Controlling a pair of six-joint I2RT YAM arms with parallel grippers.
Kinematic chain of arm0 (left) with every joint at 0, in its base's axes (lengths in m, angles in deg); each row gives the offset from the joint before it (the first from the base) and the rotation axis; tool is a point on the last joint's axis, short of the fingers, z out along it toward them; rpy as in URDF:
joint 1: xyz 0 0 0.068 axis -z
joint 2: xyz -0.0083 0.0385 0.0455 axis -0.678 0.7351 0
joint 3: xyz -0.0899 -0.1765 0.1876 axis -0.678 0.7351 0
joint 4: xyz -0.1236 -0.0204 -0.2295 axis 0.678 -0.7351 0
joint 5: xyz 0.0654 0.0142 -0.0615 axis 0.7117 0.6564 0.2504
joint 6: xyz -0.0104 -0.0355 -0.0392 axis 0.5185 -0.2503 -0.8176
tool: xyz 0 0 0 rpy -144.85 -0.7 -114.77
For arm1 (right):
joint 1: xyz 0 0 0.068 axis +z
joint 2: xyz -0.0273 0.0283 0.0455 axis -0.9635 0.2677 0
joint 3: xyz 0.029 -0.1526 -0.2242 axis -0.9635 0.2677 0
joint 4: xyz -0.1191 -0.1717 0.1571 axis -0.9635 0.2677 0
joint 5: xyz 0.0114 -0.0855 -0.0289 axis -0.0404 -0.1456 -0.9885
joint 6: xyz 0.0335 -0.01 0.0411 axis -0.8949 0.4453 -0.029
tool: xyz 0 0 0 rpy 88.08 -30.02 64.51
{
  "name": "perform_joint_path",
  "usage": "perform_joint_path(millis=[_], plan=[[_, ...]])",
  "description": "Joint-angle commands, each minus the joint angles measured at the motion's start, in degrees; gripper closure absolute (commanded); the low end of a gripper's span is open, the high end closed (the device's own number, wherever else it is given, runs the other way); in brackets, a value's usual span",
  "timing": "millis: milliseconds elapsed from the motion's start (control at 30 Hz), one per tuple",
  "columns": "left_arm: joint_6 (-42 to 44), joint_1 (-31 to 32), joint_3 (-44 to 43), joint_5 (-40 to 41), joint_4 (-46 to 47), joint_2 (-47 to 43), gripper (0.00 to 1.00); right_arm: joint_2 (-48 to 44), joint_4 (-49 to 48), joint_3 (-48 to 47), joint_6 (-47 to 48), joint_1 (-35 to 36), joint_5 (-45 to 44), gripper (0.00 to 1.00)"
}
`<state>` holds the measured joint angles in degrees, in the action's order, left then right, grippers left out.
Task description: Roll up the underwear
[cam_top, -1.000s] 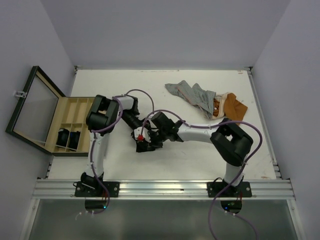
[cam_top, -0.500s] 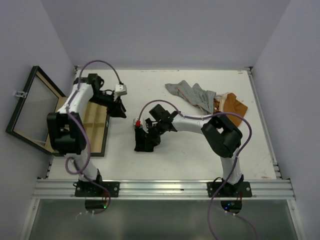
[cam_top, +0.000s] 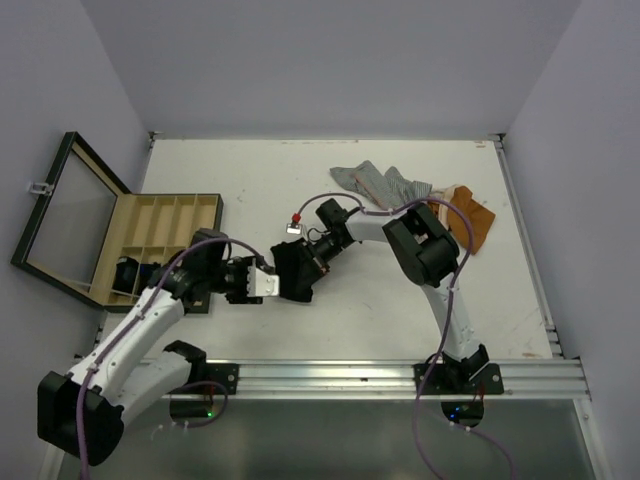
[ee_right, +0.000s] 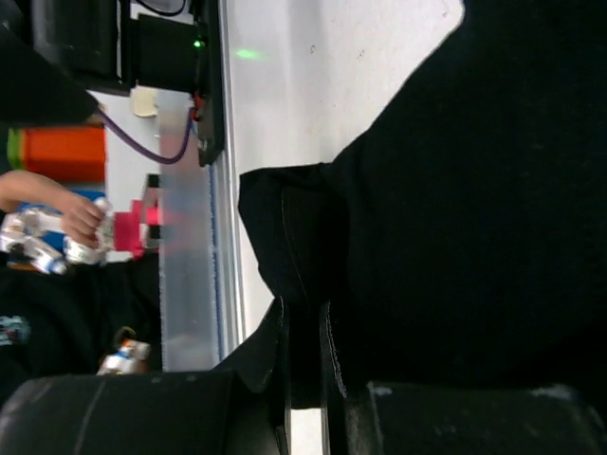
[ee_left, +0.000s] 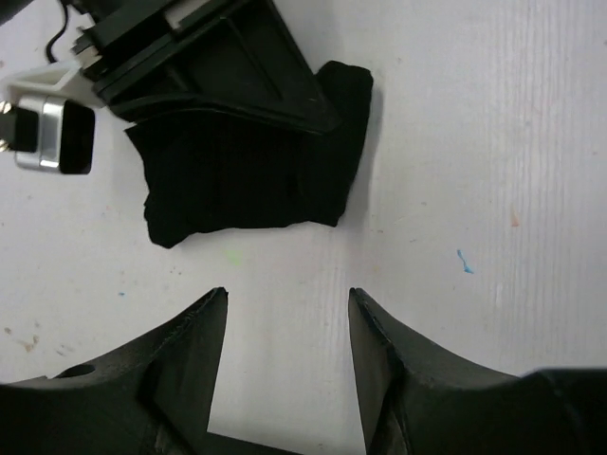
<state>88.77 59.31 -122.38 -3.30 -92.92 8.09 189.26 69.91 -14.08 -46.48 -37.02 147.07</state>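
**Right claw pinching black underwear, left claw open beside it**

Black underwear (cam_top: pixel 293 282) lies bunched mid-table (cam_top: pixel 400 310), slightly left of centre. Right gripper (cam_top: pixel 310 258) is clamped narrow on its right edge, cloth caught between the fingers (ee_right: pixel 256 365). Left gripper (ee_left: pixel 287 296) is raised just beside the near-left side of the cloth, jaws spread, nothing in them, not touching. Grey striped underwear (cam_top: pixel 380 185) and orange-brown underwear (cam_top: pixel 470 215) are heaped at the far right. The wooden box (cam_top: pixel 165 212) is open at the left, with dark pieces (cam_top: pixel 130 272) in a near compartment.
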Motion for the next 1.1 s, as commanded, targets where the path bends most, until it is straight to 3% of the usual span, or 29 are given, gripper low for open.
perform_joint_path(millis=[0,400,533,733,767,867,900,1067], plan=[[-3.2,10.0,3.1,11.8,11.5,-0.6,0.43,5.5,6.5,0.0,-0.9,0.3,-10.0,1.00],[-9.3,27.3,5.3,22.1,20.6,12.6,0.41,7.8,6.5,-1.9,-9.0,0.3,-12.4,1.00],[-11.1,29.1,5.7,25.0,25.1,16.3,0.41,7.7,7.3,-2.8,-8.8,0.3,-13.5,1.00],[-11.4,29.4,6.0,26.6,27.5,21.7,0.49,7.7,7.2,-3.1,-9.6,0.3,-14.2,1.00],[-11.5,29.5,6.1,26.4,27.6,22.3,0.51,7.8,7.1,-3.1,-10.0,0.3,-14.4,1.00],[-12.6,29.5,5.4,26.1,25.8,25.8,0.69,7.6,7.2,-3.1,-10.6,0.3,-15.3,1.00],[-13.6,29.5,5.1,25.9,25.2,26.5,0.79,7.2,7.2,-2.8,-10.7,0.3,-15.6,0.96],[-17.9,28.9,4.1,22.0,18.4,29.3,0.97,2.6,5.8,-0.2,-11.9,-0.3,-19.2,0.70]])
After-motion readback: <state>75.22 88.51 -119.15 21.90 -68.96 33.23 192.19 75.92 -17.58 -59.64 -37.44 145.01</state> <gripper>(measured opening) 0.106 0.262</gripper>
